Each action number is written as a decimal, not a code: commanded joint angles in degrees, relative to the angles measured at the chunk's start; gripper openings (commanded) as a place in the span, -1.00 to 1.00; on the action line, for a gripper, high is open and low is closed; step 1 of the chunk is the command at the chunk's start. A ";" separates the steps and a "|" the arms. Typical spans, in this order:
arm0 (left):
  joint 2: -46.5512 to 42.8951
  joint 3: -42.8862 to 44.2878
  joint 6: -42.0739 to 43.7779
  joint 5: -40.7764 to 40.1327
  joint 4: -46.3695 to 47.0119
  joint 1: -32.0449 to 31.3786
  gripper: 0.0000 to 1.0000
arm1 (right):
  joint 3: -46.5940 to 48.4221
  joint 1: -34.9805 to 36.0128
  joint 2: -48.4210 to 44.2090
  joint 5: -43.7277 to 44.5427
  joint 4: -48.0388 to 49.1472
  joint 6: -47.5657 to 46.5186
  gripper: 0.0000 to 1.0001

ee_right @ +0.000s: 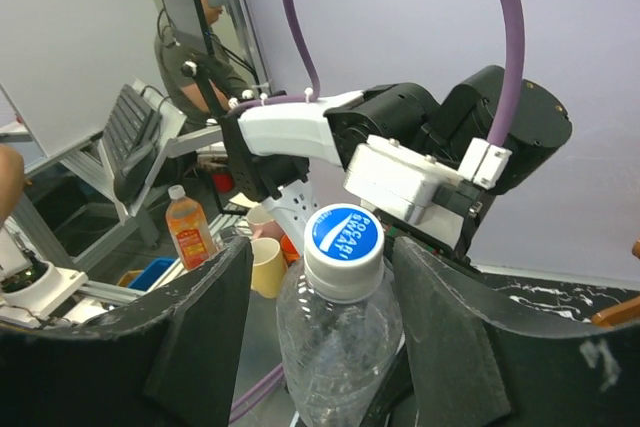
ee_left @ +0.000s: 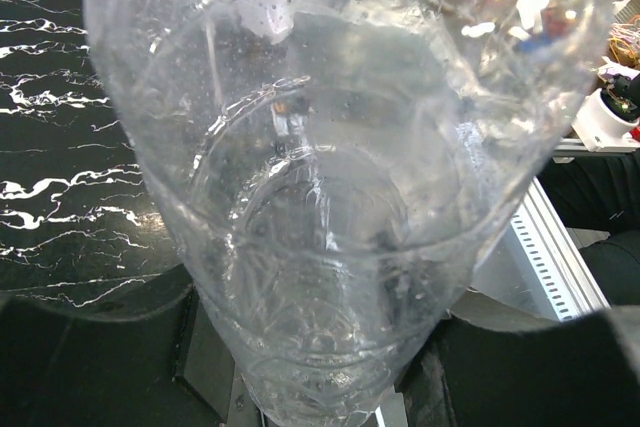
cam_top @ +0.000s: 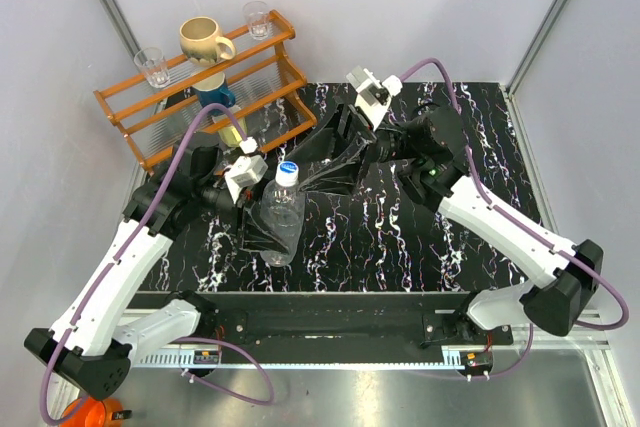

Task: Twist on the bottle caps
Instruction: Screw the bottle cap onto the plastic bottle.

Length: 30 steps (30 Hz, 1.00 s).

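top external: high, behind, looking down on black white-veined table point(cam_top: 400, 237) | left wrist: right against clear ribbed plastic bottle point(ee_left: 330, 197) | right wrist: close on same bottle's white blue-printed round cap point(ee_right: 343, 237)

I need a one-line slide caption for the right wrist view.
The right gripper, open, flanks the blue-printed white cap on the clear bottle; left arm behind.

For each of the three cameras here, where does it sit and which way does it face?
Top external: above and behind the robot, looking down on the table; left arm and right arm show.
Left wrist: on the left gripper, looking along its fingers into the clear bottle it holds.
Right wrist: on the right gripper, facing the cap between its open fingers, left arm behind.
Both wrist views share the bottle.
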 commanded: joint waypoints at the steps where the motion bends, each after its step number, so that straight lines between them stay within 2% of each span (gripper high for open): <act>1: 0.07 0.63 1.38 0.52 1.23 0.33 -1.00 | 3.01 -0.23 0.73 -1.66 8.13 5.24 0.28; 6: 0.33 0.98 1.65 -0.44 1.14 0.33 -1.00 | 3.45 -0.15 1.78 -2.10 8.49 6.47 0.13; 10: 0.51 1.07 1.82 -0.97 1.05 0.33 -1.00 | 4.33 -0.23 2.31 -2.54 7.17 6.39 -0.07; 16: 0.77 1.51 2.09 -3.61 1.05 0.33 -1.00 | 4.94 0.56 2.66 -2.63 3.57 4.46 -0.21; 19: 0.77 1.77 2.26 -6.77 0.96 0.33 -1.00 | 5.73 1.26 2.58 -2.37 -0.20 1.82 -0.24; 24: 0.77 1.42 0.60 -12.48 2.72 0.33 -1.00 | 8.64 3.98 2.05 0.53 -16.81 -10.46 -0.24; 27: 0.59 1.42 0.51 -13.98 2.98 0.33 -1.00 | 8.55 4.42 1.79 1.59 -18.58 -11.54 -0.27; 30: 0.51 1.42 0.33 -15.38 3.42 0.33 -1.00 | 8.46 4.42 1.79 3.00 -20.60 -12.25 -0.42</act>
